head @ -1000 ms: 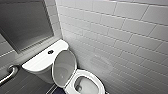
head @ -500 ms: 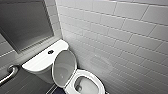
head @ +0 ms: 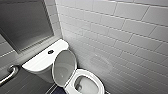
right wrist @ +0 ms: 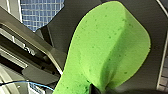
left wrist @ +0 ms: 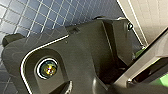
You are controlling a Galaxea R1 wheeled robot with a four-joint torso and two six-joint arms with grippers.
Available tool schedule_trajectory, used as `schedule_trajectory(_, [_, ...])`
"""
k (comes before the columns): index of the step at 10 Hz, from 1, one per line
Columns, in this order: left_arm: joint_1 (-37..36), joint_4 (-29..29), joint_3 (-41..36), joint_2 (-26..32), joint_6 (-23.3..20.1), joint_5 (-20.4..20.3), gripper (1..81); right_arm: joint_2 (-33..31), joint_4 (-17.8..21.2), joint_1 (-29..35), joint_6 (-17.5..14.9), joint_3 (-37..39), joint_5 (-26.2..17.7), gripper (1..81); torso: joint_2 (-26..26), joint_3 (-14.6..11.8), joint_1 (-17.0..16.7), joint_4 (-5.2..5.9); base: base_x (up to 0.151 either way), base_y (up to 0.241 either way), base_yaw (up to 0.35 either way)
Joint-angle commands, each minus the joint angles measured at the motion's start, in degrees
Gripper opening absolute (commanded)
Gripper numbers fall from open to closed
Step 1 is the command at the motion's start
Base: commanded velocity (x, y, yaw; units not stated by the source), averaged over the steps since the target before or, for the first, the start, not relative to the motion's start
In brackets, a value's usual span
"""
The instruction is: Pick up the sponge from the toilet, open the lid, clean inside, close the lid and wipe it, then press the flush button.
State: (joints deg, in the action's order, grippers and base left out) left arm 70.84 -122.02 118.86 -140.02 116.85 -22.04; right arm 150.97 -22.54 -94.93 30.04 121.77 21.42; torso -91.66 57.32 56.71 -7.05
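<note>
Got the sponge (right wrist: 107, 47) clamped in the right tool (right wrist: 96, 88): closed down hard on one end, with the rest sticking out free and bowed. Placing it clear of the toilet (head: 42, 63), with blue floor tiles (right wrist: 42, 12) behind it, so probably not at the bowl (head: 99, 81) yet.

Seeing the lid (head: 63, 66) up in the head view, leaning back on the tank, bowl open. Treating the step in hand as cleaning inside.

To do it well:
- Lead with the free end of the sponge and keep the tool's hard parts off the ceramic.
- Sweep round the inner wall under the rim, not just the middle.
- Go light on pressure, or risk peeling the sponge out of the grip.
- Keep clear of the raised lid and of the tiled wall (head: 120, 37) close beside the bowl.

Counting: one sponge, one toilet, one lid, one flush button (head: 50, 52) on the tank top, one grab bar (head: 8, 73) beside the tank.
</note>
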Motion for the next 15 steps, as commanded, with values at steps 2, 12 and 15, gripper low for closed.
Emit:
schedule_trajectory(2, [-0.1,-1.1,4.9,-3.0,-1.0,0.5,81.1,2.3,-1.6,-2.1,-0.1,5.0,-3.0,1.0,7.3,-6.0,-4.6,0.00,0.000,0.000,0.000])
schedule_trajectory(12, [3.1,-1.3,15.6,-11.3,-1.0,0.9,81.1,8.3,-1.7,-1.9,-0.2,13.7,-3.2,1.0,25.5,-18.9,-16.7,0.00,0.000,0.000,0.000])
schedule_trajectory(15, [3.9,-2.3,19.5,-13.8,-0.9,1.0,81.1,9.9,-1.9,-1.7,-0.2,16.1,-3.2,1.0,30.6,-20.0,-19.9,0.00,0.000,0.000,0.000])
